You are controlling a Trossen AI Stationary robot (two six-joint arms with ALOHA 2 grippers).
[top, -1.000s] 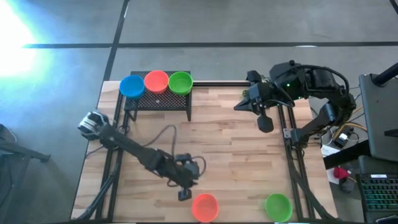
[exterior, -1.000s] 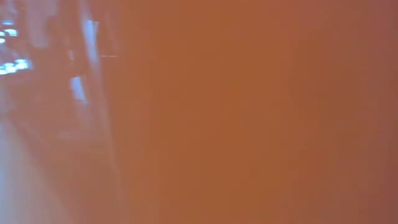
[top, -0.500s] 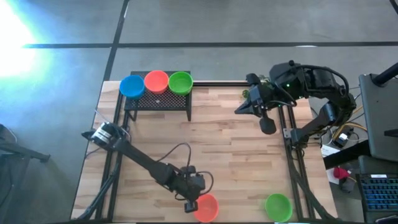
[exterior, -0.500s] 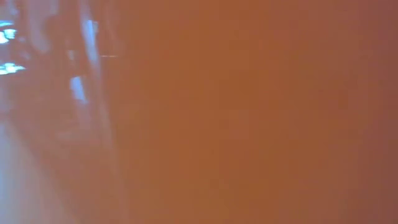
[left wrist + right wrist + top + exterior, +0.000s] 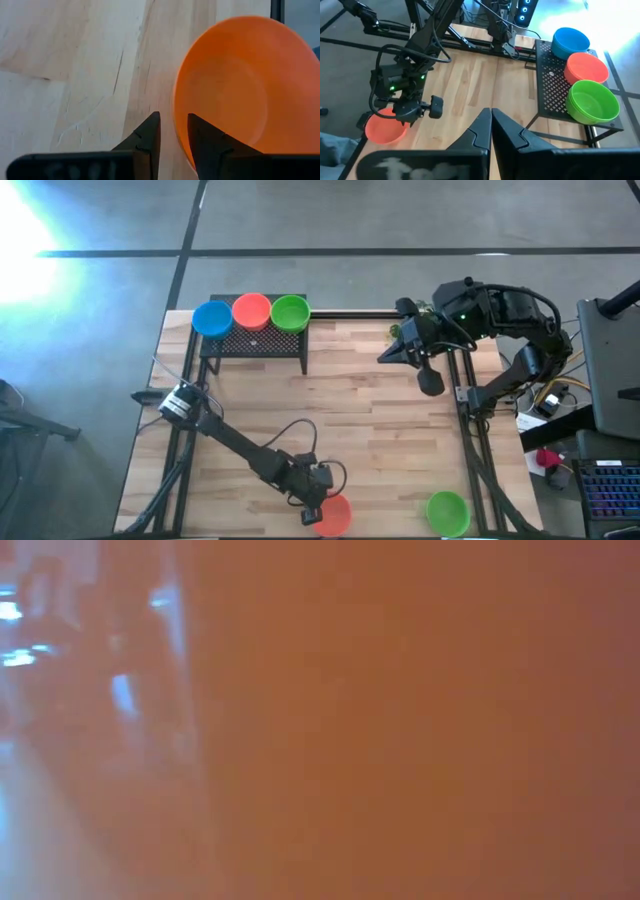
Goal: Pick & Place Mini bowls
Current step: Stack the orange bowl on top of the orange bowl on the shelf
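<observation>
Left arm has swung its pincer [image 5: 313,510] from just beside the orange bowl [image 5: 332,515] right onto that bowl's rim at the table's [image 5: 380,430] near edge; right arm hasn't moved. Key relation now: in the left wrist view the bowl [image 5: 235,85] is sitting just off to one side of the pincer [image 5: 174,131], and its near rim is running into the gap, one finger [image 5: 145,137] outside on bare wood, the other [image 5: 210,142] over the inside wall. So the pincer is standing part-open, straddling the wall, not yet clamping it; I'm judging the next move as a straight squeeze on the rim, then a lift. Risk: the wall is thin and sloping, so it could be slipping out if the bite is shallow. Left arm is clearly the nearer one to this bowl; the green bowl [image 5: 447,512] is waiting well apart along the same edge, nearer the right side. Right pincer [image 5: 383,352] is hanging shut and empty over the far right part of the table. Containers: the stand [image 5: 256,340] at the far edge is carrying three bowls in a row, blue [image 5: 212,319], orange-red [image 5: 251,310], green [image 5: 290,311], touching each other; all look empty. Low view is getting blocked by an orange blur, nothing usable there.
</observation>
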